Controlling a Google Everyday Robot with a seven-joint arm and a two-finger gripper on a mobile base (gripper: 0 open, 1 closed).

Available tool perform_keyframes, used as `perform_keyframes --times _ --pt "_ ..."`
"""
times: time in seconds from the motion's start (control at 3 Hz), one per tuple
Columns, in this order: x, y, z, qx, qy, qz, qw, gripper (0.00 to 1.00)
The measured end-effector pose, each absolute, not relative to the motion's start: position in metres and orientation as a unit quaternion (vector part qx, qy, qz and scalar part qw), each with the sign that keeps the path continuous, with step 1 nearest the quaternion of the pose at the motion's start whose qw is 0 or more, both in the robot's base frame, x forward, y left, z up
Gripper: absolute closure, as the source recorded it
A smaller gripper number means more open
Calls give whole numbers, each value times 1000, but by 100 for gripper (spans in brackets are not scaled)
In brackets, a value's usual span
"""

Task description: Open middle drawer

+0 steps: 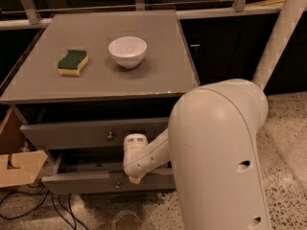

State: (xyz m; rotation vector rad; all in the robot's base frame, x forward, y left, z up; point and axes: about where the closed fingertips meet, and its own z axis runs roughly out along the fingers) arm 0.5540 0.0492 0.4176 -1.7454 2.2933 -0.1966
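Note:
The grey cabinet (38, 87) shows two drawer fronts. The lower one, the middle drawer (81, 182), stands pulled out past the front above it, and its small round knob (117, 185) shows at its centre. My gripper (134, 178) is at the end of the white wrist (135, 153), right at the top edge of this drawer's front, just right of the knob. The upper drawer (72, 134) with its own knob (110, 135) sits less far out. Any drawer below is hidden.
A green-and-yellow sponge (72, 62) and a white bowl (127, 51) sit on the cabinet top. My bulky white arm (220, 152) covers the cabinet's right front. A cardboard box (17, 166) and cables (29, 207) lie at the left. A white post (280, 37) stands at the right.

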Motion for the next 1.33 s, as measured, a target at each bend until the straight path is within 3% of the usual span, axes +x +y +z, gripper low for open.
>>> perform_keyframes --times 1.33 --pt "534 43 421 -586 798 -62 127 100"
